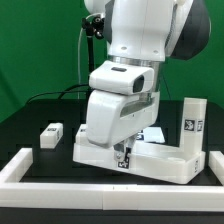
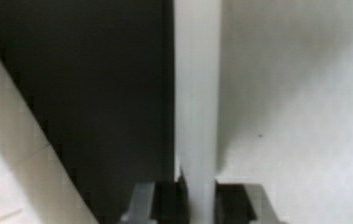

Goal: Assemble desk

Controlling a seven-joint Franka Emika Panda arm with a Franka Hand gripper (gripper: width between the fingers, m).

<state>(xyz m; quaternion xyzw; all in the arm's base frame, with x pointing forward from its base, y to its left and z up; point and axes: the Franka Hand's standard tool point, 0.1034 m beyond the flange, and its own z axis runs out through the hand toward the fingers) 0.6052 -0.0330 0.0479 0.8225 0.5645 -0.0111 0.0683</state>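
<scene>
Both jaws of my gripper (image 2: 194, 203) are closed, pinching what looks like the thin raised rim of the tabletop (image 2: 301, 110). The slab lies flat on the black table (image 2: 102, 90), inside the white border rail (image 1: 100, 192). An upright leg block (image 1: 192, 125) stands at the slab's end on the exterior view's right; I cannot tell if it is joined. A loose leg block (image 1: 52, 133) lies well apart on the left. I judge I am positioning the tabletop. Next I would settle it, let go, and fetch a leg.
</scene>
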